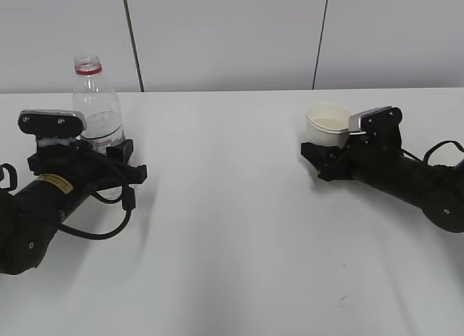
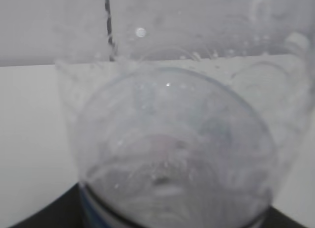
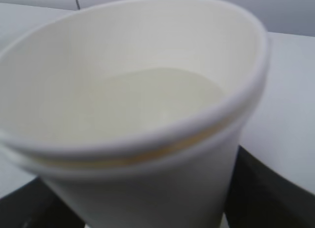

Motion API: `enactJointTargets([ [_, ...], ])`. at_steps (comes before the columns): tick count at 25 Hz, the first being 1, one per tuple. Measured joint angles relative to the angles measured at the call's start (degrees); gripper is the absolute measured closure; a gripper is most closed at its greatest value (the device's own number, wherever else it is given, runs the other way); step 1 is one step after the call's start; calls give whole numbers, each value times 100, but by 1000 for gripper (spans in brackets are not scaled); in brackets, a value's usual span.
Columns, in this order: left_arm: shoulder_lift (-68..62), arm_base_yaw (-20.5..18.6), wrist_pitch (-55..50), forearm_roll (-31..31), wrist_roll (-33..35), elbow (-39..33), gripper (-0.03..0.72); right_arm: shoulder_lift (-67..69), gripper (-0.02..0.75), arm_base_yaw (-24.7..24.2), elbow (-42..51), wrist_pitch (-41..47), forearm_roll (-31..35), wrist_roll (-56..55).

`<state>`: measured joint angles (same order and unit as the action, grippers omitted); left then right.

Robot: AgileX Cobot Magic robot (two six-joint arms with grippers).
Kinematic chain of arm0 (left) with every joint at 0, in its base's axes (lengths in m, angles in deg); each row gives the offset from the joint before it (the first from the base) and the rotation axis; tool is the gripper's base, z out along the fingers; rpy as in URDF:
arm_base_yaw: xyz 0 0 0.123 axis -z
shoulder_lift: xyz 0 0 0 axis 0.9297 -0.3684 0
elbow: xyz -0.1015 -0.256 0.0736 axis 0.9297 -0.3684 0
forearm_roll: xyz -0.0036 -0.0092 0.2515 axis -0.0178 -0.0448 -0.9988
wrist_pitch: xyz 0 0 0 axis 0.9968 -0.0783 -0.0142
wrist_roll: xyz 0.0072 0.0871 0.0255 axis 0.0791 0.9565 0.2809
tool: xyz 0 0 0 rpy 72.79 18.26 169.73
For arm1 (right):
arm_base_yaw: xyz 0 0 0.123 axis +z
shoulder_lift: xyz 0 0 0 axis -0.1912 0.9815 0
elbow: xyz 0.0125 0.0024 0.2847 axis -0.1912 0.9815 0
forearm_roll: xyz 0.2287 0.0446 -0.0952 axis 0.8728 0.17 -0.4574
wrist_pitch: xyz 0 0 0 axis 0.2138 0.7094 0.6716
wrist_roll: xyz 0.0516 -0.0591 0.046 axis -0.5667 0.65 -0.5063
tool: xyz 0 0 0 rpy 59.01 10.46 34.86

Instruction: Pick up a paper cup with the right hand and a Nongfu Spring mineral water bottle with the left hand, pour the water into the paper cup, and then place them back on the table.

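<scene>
On your left, the left hand (image 1: 109,165) lies low along the table (image 1: 239,227), its black body with the yellow sticker stretching back toward the near left corner and a black cable looping beside it. Its fingers sit on either side of the lower part of the Nongfu Spring mineral water bottle (image 1: 94,107), closed on it around the label. The bottle stands upright at the far left of the table, its red neck ring and open mouth showing above the silver-grey block on the arm. In the left wrist view the bottle (image 2: 172,149) fills almost everything you see: clear, blurred plastic with droplets on the wall, and a dark edge of the gripper along the bottom.

On your right, the right hand (image 1: 319,160) reaches in from the right edge, also low over the table. Its fingers hold the paper cup (image 1: 330,124) at its lower wall, and the cup sits upright with its rim open to the top, well apart from the bottle across the bare middle of the table. The right wrist view looks down into the cup (image 3: 147,105) from close by: rolled rim, cream inside, pale bottom, with black gripper parts at both lower corners. You cannot tell whether the cup's base touches the table. A small dark scuff mark (image 1: 346,298) lies on the table near the front right.
</scene>
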<state>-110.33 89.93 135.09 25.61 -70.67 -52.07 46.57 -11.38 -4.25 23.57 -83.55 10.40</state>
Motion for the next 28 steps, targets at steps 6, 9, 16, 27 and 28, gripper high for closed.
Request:
enactJointTargets([
  [6, 0, 0, 0, -5, 0, 0, 360, 0, 210, 0, 207, 0, 664, 321],
  [9, 0, 0, 0, -2, 0, 0, 360, 51, 210, 0, 220, -16, 772, 372],
  [16, -4, 0, 0, -2, 0, 0, 360, 336, 211, 0, 220, -516, 923, 396],
  [27, -4, 0, 0, -2, 0, 0, 360, 336, 212, -5, 220, -559, 408, 399],
  [28, -4, 0, 0, -2, 0, 0, 360, 336, 212, -5, 220, -568, 362, 399],
])
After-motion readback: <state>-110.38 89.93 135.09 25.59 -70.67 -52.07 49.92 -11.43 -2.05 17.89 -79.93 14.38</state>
